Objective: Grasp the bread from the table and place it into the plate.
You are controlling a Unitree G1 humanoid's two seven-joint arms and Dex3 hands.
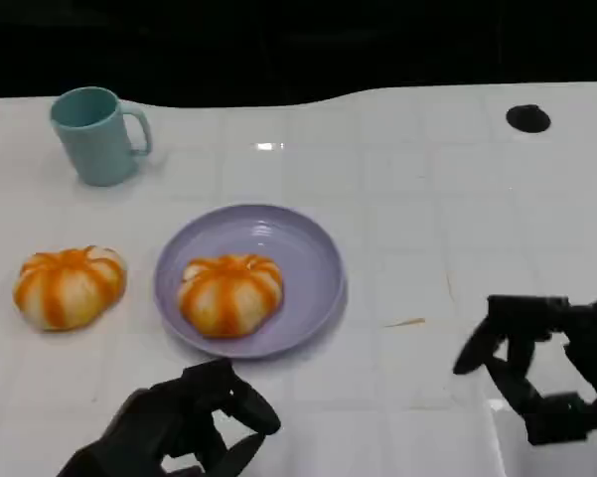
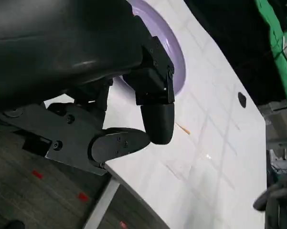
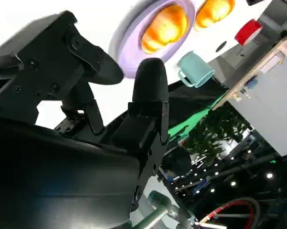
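orange bread [image 1: 229, 294] is seen in purple plate [image 1: 313, 260]; second bread [image 1: 70, 286] left on worktop [image 1: 427, 219]. both robot hands empty, fingers: left [image 1: 184, 422] shut, right [image 1: 536, 363] closing. plate could be nudged during reach.

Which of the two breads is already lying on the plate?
The bread nearer the table's middle lies on the purple plate; the other bread sits on the bare table.

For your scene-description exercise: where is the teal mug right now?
In the head view the teal mug stands at the table's far left, behind the loose bread and left of the purple plate.
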